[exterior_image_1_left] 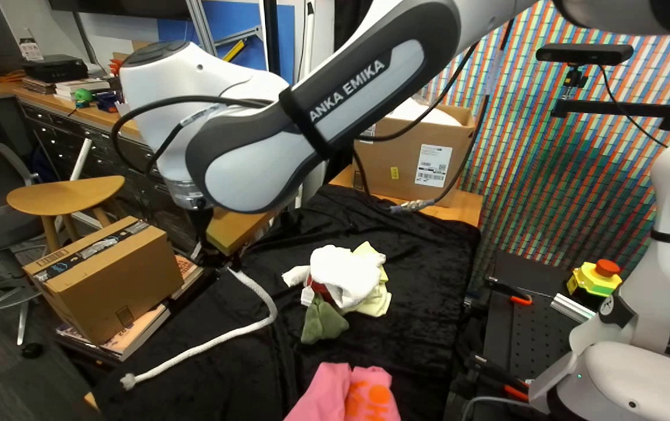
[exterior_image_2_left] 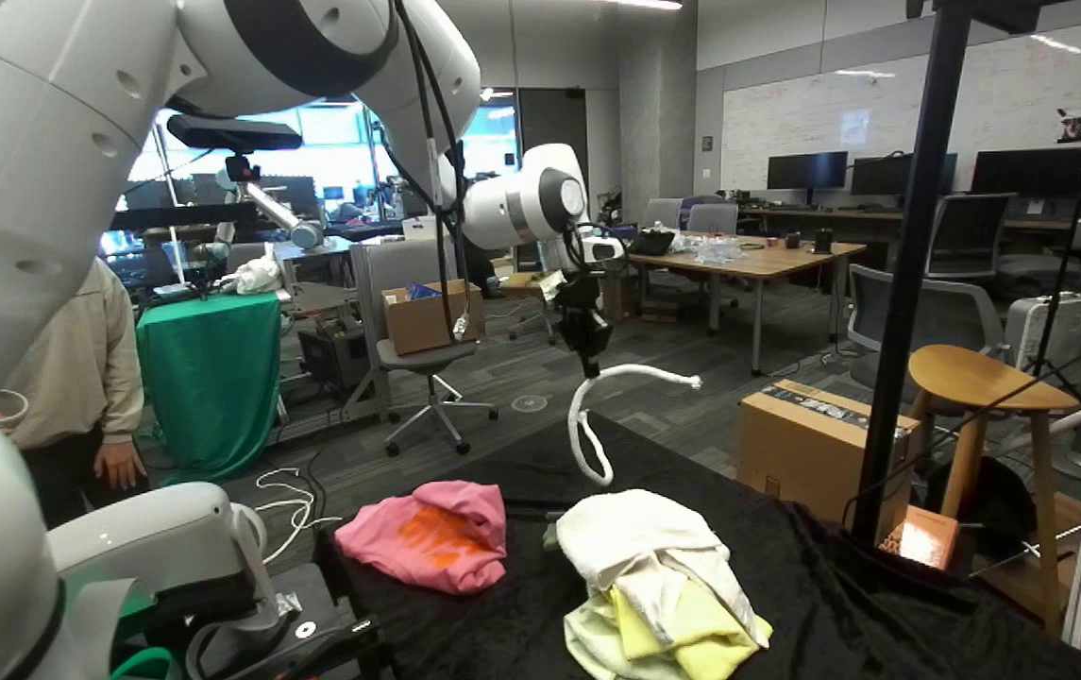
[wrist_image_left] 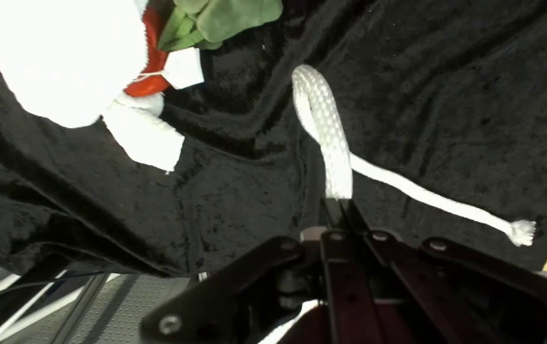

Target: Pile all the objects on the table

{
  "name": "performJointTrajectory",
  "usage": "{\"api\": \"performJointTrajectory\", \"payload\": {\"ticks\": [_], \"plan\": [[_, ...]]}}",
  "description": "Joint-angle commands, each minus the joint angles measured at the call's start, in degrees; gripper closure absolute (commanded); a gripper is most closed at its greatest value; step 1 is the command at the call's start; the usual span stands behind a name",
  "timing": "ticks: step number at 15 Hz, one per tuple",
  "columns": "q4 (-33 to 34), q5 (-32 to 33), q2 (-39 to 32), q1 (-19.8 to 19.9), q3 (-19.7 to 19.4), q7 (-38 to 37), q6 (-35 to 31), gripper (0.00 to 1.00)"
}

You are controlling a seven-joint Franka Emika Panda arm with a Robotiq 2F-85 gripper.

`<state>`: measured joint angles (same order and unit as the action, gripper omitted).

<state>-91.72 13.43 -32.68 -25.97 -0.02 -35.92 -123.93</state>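
White braided rope [wrist_image_left: 335, 157] is held clamped by the black two-finger gripper [wrist_image_left: 339, 202], apart from the white-and-yellow cloth heap [exterior_image_1_left: 346, 275]; pink orange-printed cloth [exterior_image_2_left: 436, 538] is seen near that heap.

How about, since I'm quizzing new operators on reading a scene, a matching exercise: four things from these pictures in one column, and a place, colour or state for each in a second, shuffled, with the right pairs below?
Things
1. white rope
2. pink cloth
3. green fabric piece
4. red button

Place, colour or state
A. lies between the white cloth and the pink cloth, as an exterior view shows
B. held in the gripper
C. sits on top of a yellow housing
D. marked with orange print

Right pairs: 1-B, 2-D, 3-A, 4-C
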Motion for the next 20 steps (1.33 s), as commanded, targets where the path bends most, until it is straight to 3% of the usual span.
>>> {"api": "performJointTrajectory", "payload": {"ticks": [1, 9, 20], "plan": [[-13.71, 3.25, 12.00, 1.05, -1.64, -6.64, -3.97, 0.99], [-32.05, 11.53, 31.48, 8.50, -0.33, -18.40, -4.03, 0.99], [-42.96, 14.34, 47.05, 19.89, 5.71, -22.06, -1.78, 0.99]]}}
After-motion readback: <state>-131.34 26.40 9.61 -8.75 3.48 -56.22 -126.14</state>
